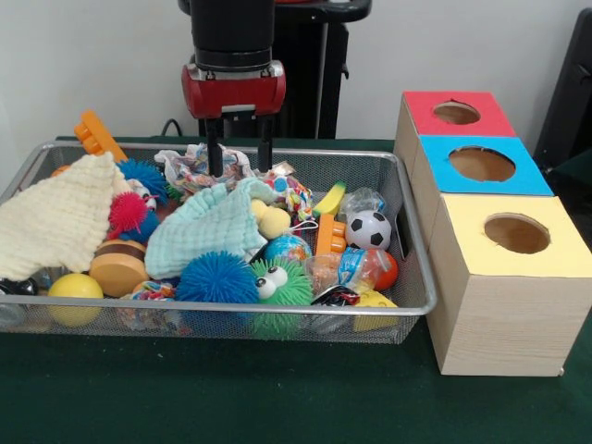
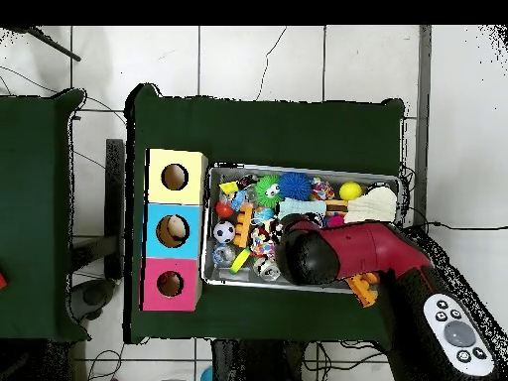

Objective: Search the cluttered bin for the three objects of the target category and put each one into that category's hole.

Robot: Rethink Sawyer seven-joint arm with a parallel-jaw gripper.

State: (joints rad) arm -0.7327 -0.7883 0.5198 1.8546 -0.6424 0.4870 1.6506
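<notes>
A: Hovering over the far side of the silver wire-mesh bin [image 1: 407,242], red-and-black gripper [image 1: 239,168], two black fingers [image 1: 214,148] spread apart, nothing between them, tips just above the clutter.

B: What's under it?

A: Crumpled mint-green cloth [image 1: 205,231] and a multicoloured rope toy [image 1: 194,166] just beside the tips. Can't tell which things are the target category.

B: Other contents?

A: Cream waffle cloth [image 1: 55,222] at the bin's left end, blue spiky rubber ball [image 1: 216,277] and green fuzzy googly-eyed toy [image 1: 282,285] at the near edge, small black-and-white football [image 1: 368,229] toward the right end, yellow ball [image 1: 75,296] in the near left corner.

B: Holes?

A: Wooden box [image 1: 499,305] touching the bin's right end, three round holes on top: red panel [image 1: 458,113] farthest, blue panel [image 1: 481,165] in the middle, yellow panel [image 1: 514,235] nearest. Overhead view: arm [image 2: 367,260] covers part of the bin.
</notes>
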